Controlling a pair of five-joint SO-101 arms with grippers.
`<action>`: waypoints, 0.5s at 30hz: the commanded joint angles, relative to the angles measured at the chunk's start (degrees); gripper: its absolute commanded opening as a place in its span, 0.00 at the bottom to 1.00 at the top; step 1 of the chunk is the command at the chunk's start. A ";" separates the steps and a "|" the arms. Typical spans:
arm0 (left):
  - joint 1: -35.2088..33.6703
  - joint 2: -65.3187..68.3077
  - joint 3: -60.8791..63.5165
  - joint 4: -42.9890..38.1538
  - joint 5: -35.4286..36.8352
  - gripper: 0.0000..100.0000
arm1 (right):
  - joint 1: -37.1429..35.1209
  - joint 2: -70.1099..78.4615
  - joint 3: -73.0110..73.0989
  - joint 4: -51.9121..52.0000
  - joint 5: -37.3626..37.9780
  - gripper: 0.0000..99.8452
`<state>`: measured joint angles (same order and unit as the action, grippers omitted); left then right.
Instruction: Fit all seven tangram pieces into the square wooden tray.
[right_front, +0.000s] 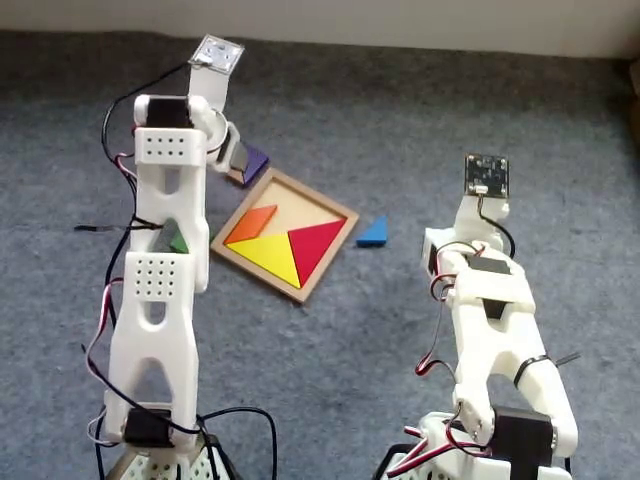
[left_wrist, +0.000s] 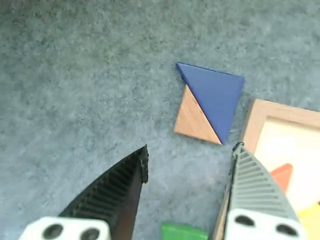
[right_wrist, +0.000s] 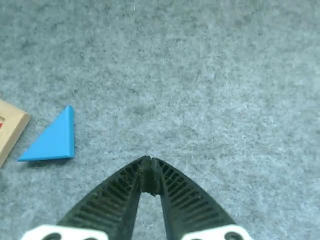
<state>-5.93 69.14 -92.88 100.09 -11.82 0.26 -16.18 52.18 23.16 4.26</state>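
Note:
The square wooden tray lies between the arms, holding an orange piece, a yellow triangle and a red triangle. Just past its far left corner, a dark blue triangle lies against a tan wooden triangle. My left gripper hangs open just short of that pair, one finger over the tray's frame. A green piece shows under the left arm. A light blue triangle lies right of the tray. My right gripper is shut and empty, apart from that triangle.
Grey carpet covers the whole work surface. Black cables loop beside the left arm. A pale wall edge runs along the far side. Open carpet lies right of the light blue triangle.

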 joint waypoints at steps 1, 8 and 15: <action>-3.38 -6.90 -2.24 1.41 -1.76 0.27 | -0.04 -2.59 -0.04 -1.54 -0.09 0.01; -8.92 -9.63 -0.75 1.85 -8.26 0.27 | -0.04 -2.51 -0.04 -1.54 -0.09 0.01; -11.47 -21.05 21.32 1.76 -13.63 0.27 | -0.04 -2.51 -0.04 -1.54 -0.09 0.01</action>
<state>-16.31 56.48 -80.31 101.41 -23.43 0.26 -16.18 52.18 23.16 4.26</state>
